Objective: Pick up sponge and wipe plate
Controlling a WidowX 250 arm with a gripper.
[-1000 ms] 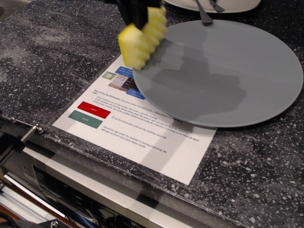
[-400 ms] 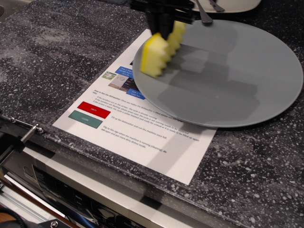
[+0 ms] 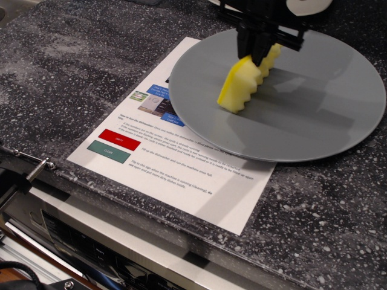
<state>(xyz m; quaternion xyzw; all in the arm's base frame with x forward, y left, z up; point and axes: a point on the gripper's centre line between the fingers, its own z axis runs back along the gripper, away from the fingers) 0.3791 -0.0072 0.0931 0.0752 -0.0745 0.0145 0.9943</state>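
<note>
The yellow sponge (image 3: 242, 84) with its wavy ridged face hangs over the grey plate (image 3: 314, 115), left of the plate's middle, its lower end close to or touching the surface. My black gripper (image 3: 261, 47) comes down from the top edge and is shut on the sponge's upper end. The large round grey plate lies on the dark speckled counter, partly over a printed paper sheet. The gripper's upper part is cut off by the frame.
A white printed sheet (image 3: 175, 163) with red and green boxes lies under the plate's left edge. A white dish (image 3: 308, 6) shows at the top edge behind the gripper. The counter's front edge and an appliance panel (image 3: 109, 248) run along the bottom left.
My gripper has carried the sponge rightward, from the plate's left rim to over the plate's inner left area, and it now hides the utensils at the top.
</note>
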